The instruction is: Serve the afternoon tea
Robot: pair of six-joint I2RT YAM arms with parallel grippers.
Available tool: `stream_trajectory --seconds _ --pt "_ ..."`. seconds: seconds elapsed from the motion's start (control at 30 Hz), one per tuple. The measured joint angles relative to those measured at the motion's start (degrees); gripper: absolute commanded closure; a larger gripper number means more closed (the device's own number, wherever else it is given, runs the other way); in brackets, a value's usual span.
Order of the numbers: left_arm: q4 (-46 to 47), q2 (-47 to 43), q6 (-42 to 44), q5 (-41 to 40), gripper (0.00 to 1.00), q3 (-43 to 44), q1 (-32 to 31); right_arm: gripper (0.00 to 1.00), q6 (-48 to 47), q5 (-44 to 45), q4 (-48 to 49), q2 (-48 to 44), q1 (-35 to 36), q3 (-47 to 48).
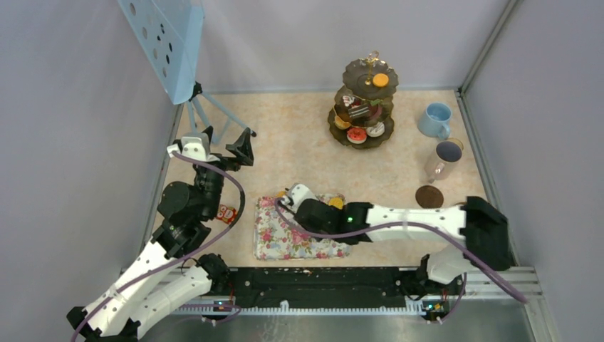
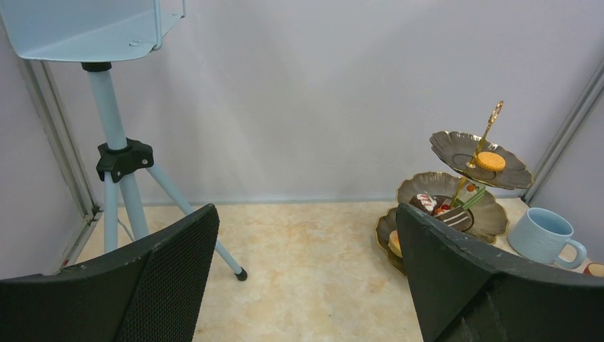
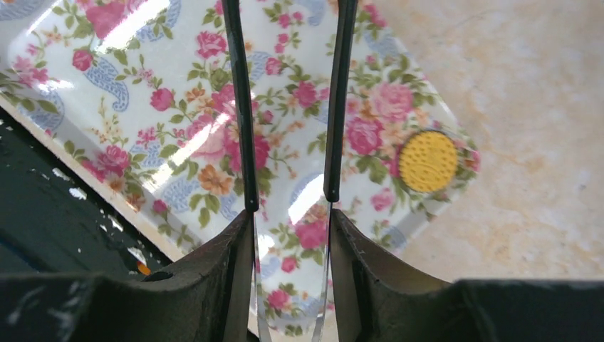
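Observation:
The dark three-tier stand (image 1: 362, 100) (image 2: 456, 189) stands at the back with cake slices, donuts and an orange round on its tiers. To its right are a light-blue cup (image 1: 435, 120) (image 2: 545, 235), a pale-grey cup (image 1: 446, 158) and a flat brown disc (image 1: 429, 196). My right gripper (image 1: 295, 194) (image 3: 288, 214) hangs over the floral tray (image 1: 295, 235) (image 3: 142, 107), shut on the black tongs (image 3: 242, 107), whose two arms stand apart. One orange round (image 3: 427, 161) lies in the tray's corner, to the right of the tongs. My left gripper (image 1: 217, 148) (image 2: 306, 221) is open and holds nothing.
A light-blue tripod stand (image 1: 203, 107) (image 2: 121, 160) sits at the back left, close to the left gripper. A small red-and-white item (image 1: 226, 214) lies by the left arm. Grey walls enclose the table on three sides.

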Motion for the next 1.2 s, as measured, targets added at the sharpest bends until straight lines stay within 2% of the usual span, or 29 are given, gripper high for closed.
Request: stream_trajectory --seconds 0.2,0.27,0.37,0.53,0.67,0.83,1.2 --pt "0.0 0.31 -0.04 0.0 0.01 0.0 0.0 1.0 -3.58 6.54 -0.17 -18.51 -0.68 -4.57" --pt "-0.07 0.35 -0.07 0.0 0.01 0.0 0.0 1.0 -5.44 8.35 -2.23 -22.32 -3.67 -2.32" --pt "-0.04 0.44 -0.2 0.04 0.01 0.0 0.04 1.0 -7.15 9.35 -5.16 -23.28 -12.96 3.61" --pt "-0.04 0.48 -0.31 0.22 0.01 0.0 0.04 0.99 -9.99 8.24 -8.57 -21.44 -28.98 13.86" --pt "-0.07 0.79 -0.42 0.42 0.01 0.0 0.04 0.98 -12.63 6.49 -10.62 -16.68 -34.73 22.14" --pt "-0.07 0.79 -0.42 0.76 0.01 0.0 0.04 0.98 -15.37 2.84 -12.09 -9.16 -38.88 31.01" --pt "-0.07 0.79 -0.42 1.05 0.01 0.0 0.04 0.95 -16.85 -4.48 -16.02 2.73 -44.39 41.51"
